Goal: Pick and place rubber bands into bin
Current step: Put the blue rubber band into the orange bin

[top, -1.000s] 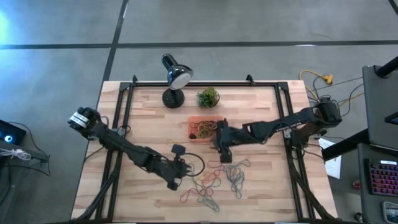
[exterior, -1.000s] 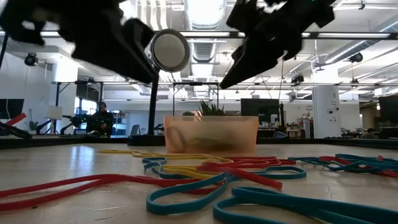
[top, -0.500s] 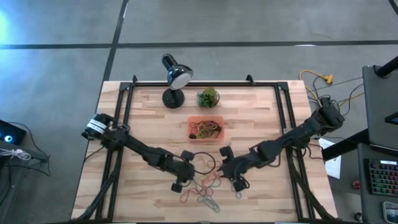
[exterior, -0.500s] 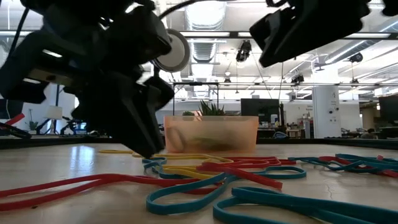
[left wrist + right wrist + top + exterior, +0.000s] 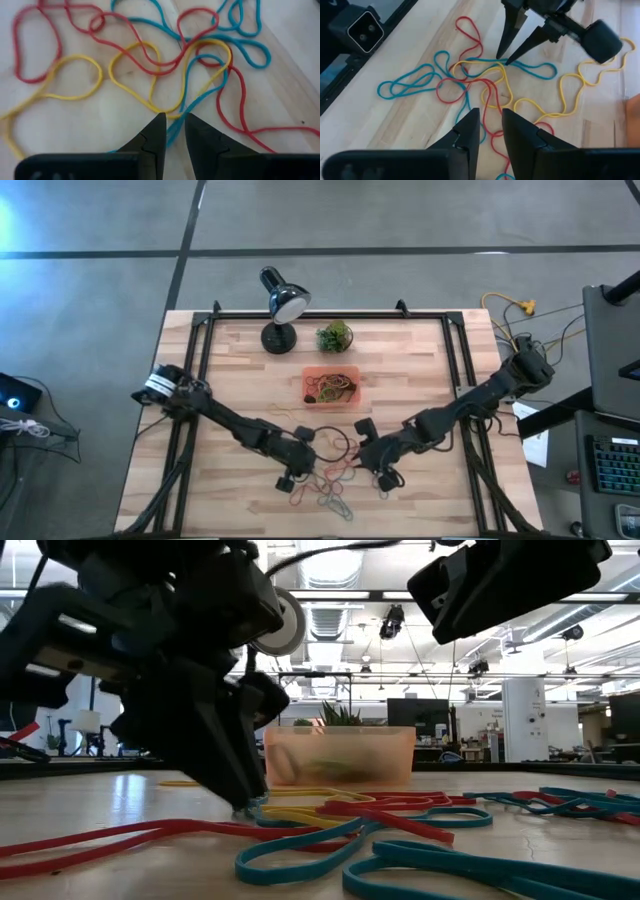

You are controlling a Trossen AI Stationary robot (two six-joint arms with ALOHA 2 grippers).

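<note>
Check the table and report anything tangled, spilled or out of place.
The bands near the table's front edge lie in a tangle, with red, yellow and blue loops crossing over one another, so one may drag others along. Both end effectors, left and right, hover over it. The bin sits upright and already holds some bands.

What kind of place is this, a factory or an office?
Probably a robotics lab or workshop: a wooden table with a desk lamp stands on bare concrete, and the low view shows a big open hall with exposed ceiling ducts and monitors.

Two dark, slender jointed arms, the left arm [image 5: 215, 416] white-banded near its base, end in tapered black fingers [image 5: 155, 135].
</note>
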